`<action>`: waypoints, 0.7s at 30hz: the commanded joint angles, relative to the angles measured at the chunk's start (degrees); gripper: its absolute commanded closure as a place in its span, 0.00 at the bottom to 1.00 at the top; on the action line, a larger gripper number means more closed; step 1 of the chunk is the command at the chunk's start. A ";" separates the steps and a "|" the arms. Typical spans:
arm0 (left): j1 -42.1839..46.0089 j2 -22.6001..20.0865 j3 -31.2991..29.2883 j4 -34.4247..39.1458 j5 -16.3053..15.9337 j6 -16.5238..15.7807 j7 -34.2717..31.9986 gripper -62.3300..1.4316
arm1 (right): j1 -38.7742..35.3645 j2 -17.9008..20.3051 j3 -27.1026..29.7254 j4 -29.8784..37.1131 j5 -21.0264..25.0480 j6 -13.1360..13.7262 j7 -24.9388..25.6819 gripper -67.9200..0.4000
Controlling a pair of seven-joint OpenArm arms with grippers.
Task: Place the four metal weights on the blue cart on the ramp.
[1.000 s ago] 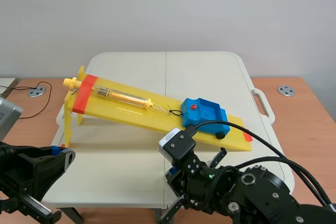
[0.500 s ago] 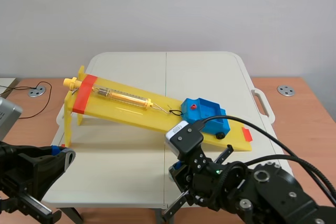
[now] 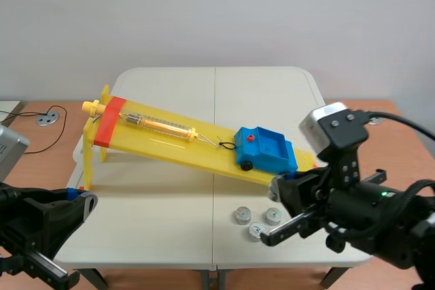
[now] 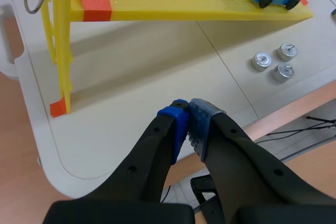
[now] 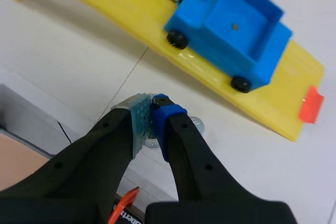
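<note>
The blue cart stands low on the yellow ramp, hooked to a spring scale; its bed holds no weight. Three small metal weights lie together on the white table in front of the ramp's low end, also seen in the left wrist view. My right gripper hangs shut just above them, and one weight peeks out beside its fingers. At the table's front left corner, my left gripper is shut on nothing, far from the weights.
The ramp's raised end stands on yellow legs at the left. An orange-red tag marks its low end. The white folding table sits on a wooden desk, with a black cable at the left.
My right arm has swung from the front middle of the table to the right, uncovering the three weights. The left arm and the cart have not moved.
</note>
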 commanded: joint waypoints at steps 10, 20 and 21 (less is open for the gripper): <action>-1.11 0.31 -0.83 2.49 -4.24 -1.44 -4.98 0.93 | 7.48 -4.31 11.19 5.20 13.81 0.42 4.46 0.99; -1.11 0.31 -0.83 2.49 -4.24 -1.44 -4.85 0.93 | 19.08 -10.69 11.17 -6.25 13.81 0.46 4.33 0.99; -1.11 0.31 -0.83 2.49 -4.24 -1.44 -4.85 0.93 | 20.11 -10.99 11.17 -7.41 13.81 0.44 4.35 0.98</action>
